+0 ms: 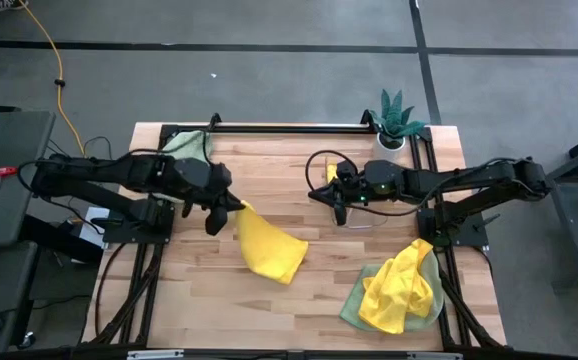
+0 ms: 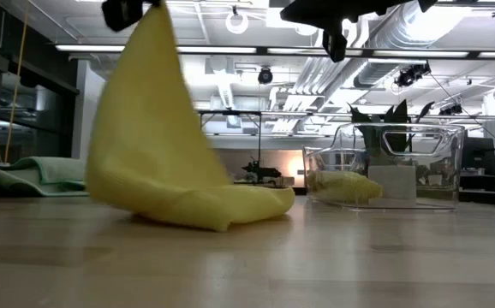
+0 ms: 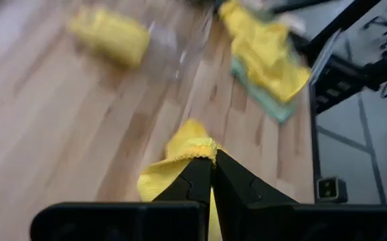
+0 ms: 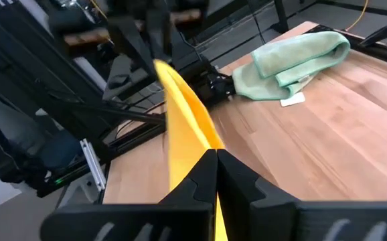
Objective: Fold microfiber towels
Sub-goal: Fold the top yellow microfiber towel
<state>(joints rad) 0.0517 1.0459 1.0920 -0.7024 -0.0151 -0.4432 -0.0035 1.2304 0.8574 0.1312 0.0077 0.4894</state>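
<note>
Left gripper [image 1: 231,205] clamped on yellow towel [image 1: 267,248] corner, towel draping to table [image 1: 299,200]; right gripper [image 1: 341,208] closed, empty.

Grey floor [image 1: 269,80], wood table [image 1: 299,190], ceiling striplights [image 2: 256,50] w/ ducts.

Bright yellow towel [image 1: 267,248], sage green cloth [image 4: 294,59], pale wood table [image 1: 299,180].

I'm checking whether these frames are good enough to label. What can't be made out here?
- Low view: both hands are cut off by the top edge; the yellow towel hanging from above shows.
- Left wrist view: the pile of towels and the clear bin are blurred.
- High view: the right hand is too small and dark to show what it pinches.
- Right wrist view: the far green towel's fold count is unclear.
</note>
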